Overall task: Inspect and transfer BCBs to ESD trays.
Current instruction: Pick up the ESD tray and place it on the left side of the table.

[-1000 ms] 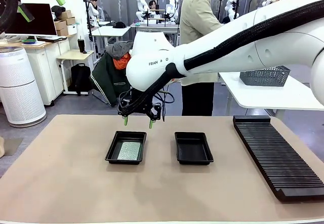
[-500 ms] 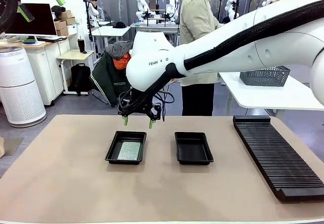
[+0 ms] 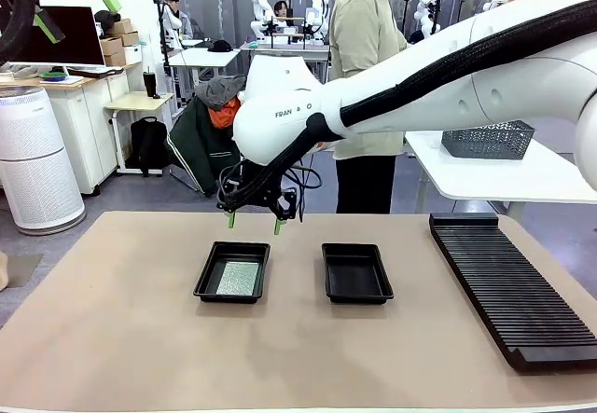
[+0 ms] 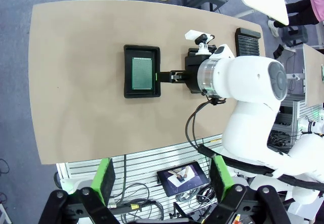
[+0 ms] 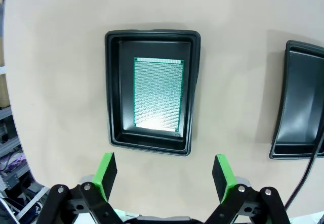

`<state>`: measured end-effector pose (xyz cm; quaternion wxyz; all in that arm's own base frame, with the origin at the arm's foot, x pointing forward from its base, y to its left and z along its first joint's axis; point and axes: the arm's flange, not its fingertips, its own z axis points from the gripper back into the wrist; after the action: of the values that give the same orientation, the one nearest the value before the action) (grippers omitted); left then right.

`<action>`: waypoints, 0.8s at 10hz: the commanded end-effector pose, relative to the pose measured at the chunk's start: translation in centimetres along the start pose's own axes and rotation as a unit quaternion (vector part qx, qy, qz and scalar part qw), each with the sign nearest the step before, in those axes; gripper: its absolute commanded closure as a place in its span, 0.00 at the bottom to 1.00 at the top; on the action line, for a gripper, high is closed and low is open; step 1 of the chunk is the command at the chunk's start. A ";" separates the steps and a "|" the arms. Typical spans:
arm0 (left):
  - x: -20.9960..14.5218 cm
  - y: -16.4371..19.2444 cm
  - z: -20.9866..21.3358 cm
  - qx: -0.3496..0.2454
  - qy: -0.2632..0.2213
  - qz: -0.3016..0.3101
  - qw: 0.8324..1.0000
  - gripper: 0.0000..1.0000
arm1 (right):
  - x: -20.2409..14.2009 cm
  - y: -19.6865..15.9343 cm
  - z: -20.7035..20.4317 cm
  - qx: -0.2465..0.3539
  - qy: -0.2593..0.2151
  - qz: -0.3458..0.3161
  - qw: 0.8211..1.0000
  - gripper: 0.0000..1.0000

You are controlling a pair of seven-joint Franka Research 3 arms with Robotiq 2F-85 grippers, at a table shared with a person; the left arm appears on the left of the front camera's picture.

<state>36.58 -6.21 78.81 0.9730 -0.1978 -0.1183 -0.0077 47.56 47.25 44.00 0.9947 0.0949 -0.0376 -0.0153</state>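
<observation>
1. Jaws of the right gripper (image 3: 253, 223) are spread and empty; it hovers above the far rim of the left ESD tray (image 3: 201, 288). The left gripper (image 4: 162, 179) is also spread, raised high
2. One BCB (image 5: 158, 93) lies flat in that tray, just left of the table (image 3: 112, 338) middle
3. The right ESD tray (image 3: 357, 298) beside it is empty, so likely half done

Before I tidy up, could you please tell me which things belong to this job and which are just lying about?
Job: pale green flat rectangular board; shallow black plastic tray holding it; empty shallow black plastic tray; long black ribbed rack.
Lying about: grey mesh basket.
</observation>
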 end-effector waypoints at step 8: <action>3.1 0.1 -13.2 0.049 0.030 -0.033 0.998 0.00 | -3.4 -12.0 4.9 0.176 0.001 -0.024 0.984 0.00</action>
<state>42.45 -10.65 69.02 0.9836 -0.1511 -0.0916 -0.0364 44.42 36.56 47.01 0.9697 0.2373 -0.0425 -0.0389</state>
